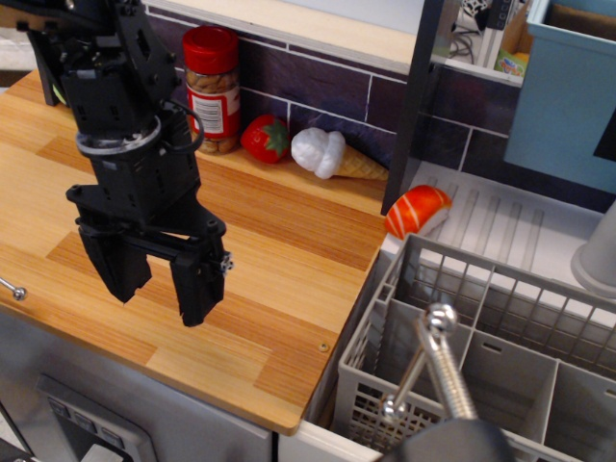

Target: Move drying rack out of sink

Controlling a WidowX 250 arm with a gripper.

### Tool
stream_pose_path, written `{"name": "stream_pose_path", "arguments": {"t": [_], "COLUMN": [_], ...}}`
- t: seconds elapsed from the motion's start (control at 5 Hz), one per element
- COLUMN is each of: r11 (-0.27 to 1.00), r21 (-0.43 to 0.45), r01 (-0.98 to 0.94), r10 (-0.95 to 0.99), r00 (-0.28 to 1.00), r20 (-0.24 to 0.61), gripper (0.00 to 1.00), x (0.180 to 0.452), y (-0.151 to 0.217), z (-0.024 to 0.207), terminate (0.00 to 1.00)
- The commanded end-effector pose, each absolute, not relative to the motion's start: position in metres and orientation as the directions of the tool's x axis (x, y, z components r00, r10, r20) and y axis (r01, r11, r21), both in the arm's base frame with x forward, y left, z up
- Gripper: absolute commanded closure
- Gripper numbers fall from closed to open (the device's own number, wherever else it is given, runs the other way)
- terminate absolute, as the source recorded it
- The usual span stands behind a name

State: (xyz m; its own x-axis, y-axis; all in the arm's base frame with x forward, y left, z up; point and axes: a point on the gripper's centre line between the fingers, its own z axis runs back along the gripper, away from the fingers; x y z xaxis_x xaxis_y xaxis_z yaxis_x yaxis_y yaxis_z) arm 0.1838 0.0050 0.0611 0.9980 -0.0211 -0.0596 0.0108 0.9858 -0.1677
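Note:
The light-grey slatted drying rack [500, 337] sits in the pale sink [500, 217] at the right, filling the basin below the ribbed drainboard edge. A silver faucet [445, 364] rises in front of the rack. My black gripper [159, 289] hangs over the wooden countertop [289, 241] at the left, well apart from the rack. Its two fingers point down with a gap between them and hold nothing.
A red-lidded jar [214, 89], a toy strawberry [266, 139] and a toy ice-cream cone [332, 156] stand along the tiled back wall. A salmon sushi toy [417, 211] lies on the drainboard. A blue bin [563, 87] is at the back right.

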Motion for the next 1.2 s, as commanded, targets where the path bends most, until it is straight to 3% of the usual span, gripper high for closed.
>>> {"name": "stream_pose_path", "arguments": {"t": [0.0, 0.2, 0.6, 1.0], "r11": [0.986, 0.967, 0.944, 0.951], "r21": [-0.168, -0.254, -0.328, -0.297], "r01": [0.011, -0.031, -0.041, -0.084], "r10": [-0.021, 0.019, 0.027, 0.077], "r00": [0.998, 0.999, 0.998, 0.996], "r20": [-0.060, -0.051, -0.048, -0.034], "gripper": [0.00, 0.00, 0.00, 0.00], "x": [0.184, 0.190, 0.202, 0.222], "y": [0.005, -0.028, -0.114, -0.162], "z": [0.061, 0.067, 0.074, 0.046], "terminate": [0.00, 0.00, 0.00, 0.00]}}
